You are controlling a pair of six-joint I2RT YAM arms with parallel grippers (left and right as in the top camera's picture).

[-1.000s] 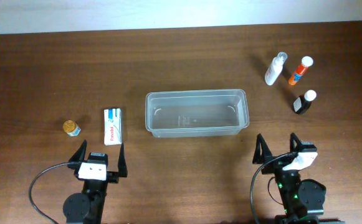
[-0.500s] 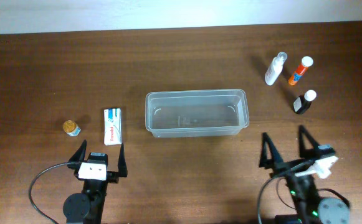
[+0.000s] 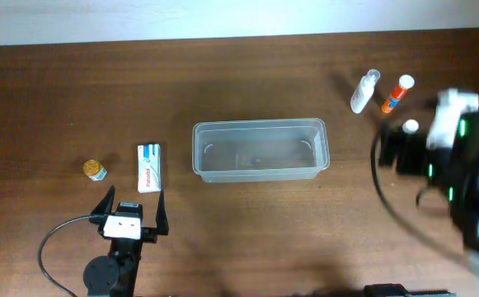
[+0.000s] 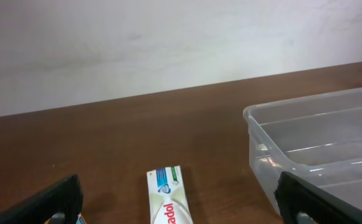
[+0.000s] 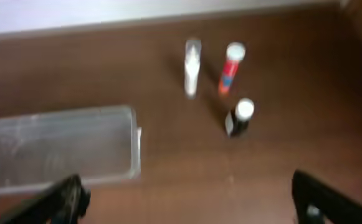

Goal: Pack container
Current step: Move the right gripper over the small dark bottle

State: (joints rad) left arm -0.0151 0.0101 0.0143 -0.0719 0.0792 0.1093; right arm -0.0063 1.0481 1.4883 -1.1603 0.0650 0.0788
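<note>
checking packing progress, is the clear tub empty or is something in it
Empty: the container shows only its bare clear floor in the overhead view.

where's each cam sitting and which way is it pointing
Overhead: above the table, looking straight down at the container; left gripper and blurred right arm show.
Left wrist: low, facing the toothpaste box and container end; jaws at bottom corners.
Right wrist: raised, tilted down at the dark bottle and two neighbours; jaws at bottom corners.
All three share the container.
</note>
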